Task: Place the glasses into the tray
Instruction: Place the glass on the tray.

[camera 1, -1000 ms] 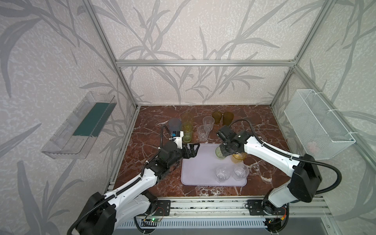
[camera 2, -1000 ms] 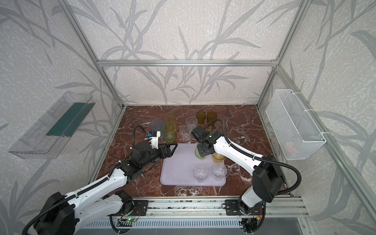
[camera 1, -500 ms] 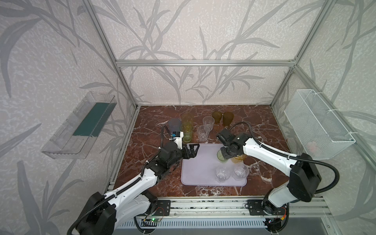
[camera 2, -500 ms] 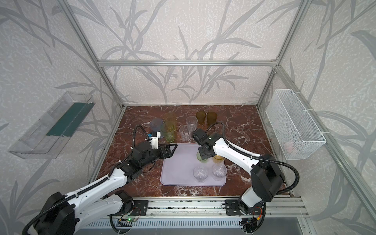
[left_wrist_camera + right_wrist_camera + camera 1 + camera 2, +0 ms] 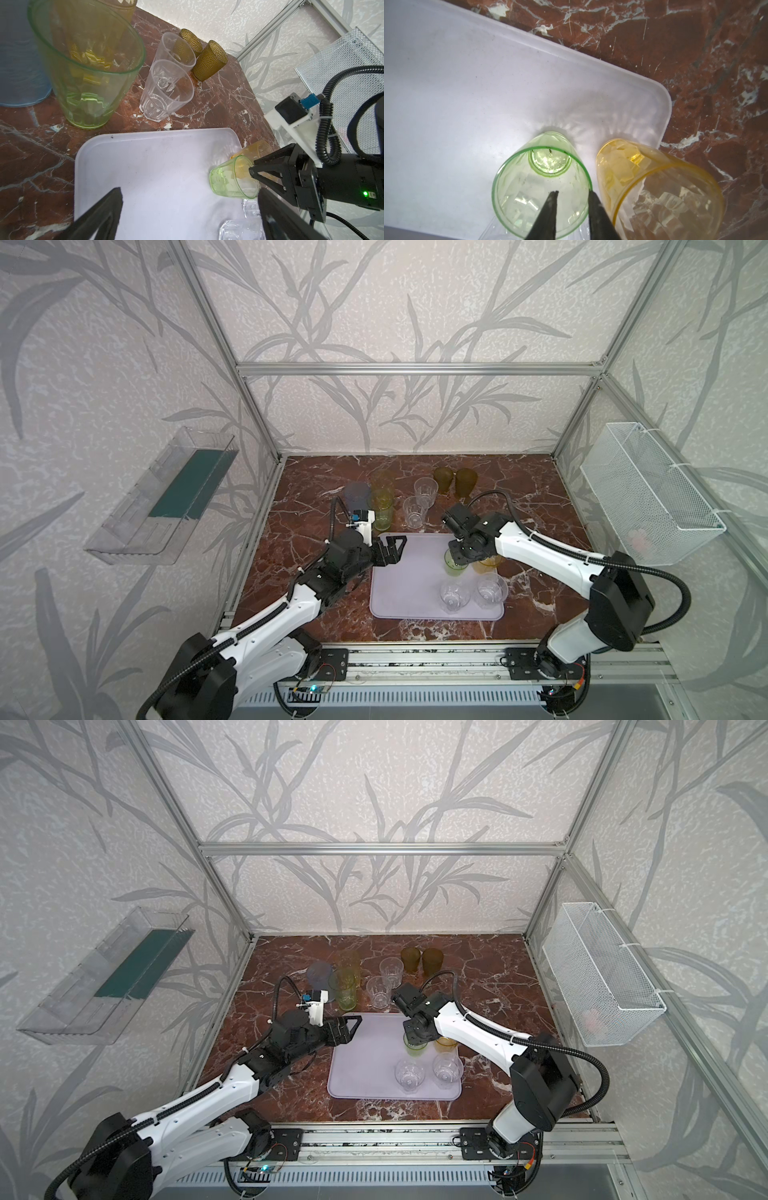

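1. Where the red-brown, white-veined marble desk (image 5: 523, 497) carries them, eleven glasses stand in all: four on the tray (image 5: 407, 576) and seven behind it on the bare desk.
2. On the tray stand one short green glass (image 5: 454, 571), one short yellow glass (image 5: 487, 568) just beside it at the tray's right edge, and two short clear glasses (image 5: 454, 596) (image 5: 491, 590) nearer the robot.
3. On the desk stand two amber-brown glasses (image 5: 208, 60) (image 5: 190, 40) side by side. There are also two clear faceted glasses (image 5: 426, 490) (image 5: 414, 512) and, grouped at the left, one tall blue-grey glass (image 5: 357, 497), one tall yellow glass (image 5: 382, 480) and one tall green glass (image 5: 381, 512).
4. All eleven are translucent and taper outward to a wider mouth. The short ones show flat facets, the amber-brown pair has a dimpled skin, and the tall ones have smooth walls.
5. The tray is a flat, matte, pale lilac rectangle with rounded corners and a low rim.
6. The right gripper (image 5: 572, 192) points down into the short green glass. Its black, pointed fingers stand slightly apart, one inside the rim and one outside against the wall. The gap between them is wider than the thin wall, so the wall is not pinched.
7. The left gripper (image 5: 392, 549) hovers over the tray's far left corner, its fingers spread wide and holding nothing.
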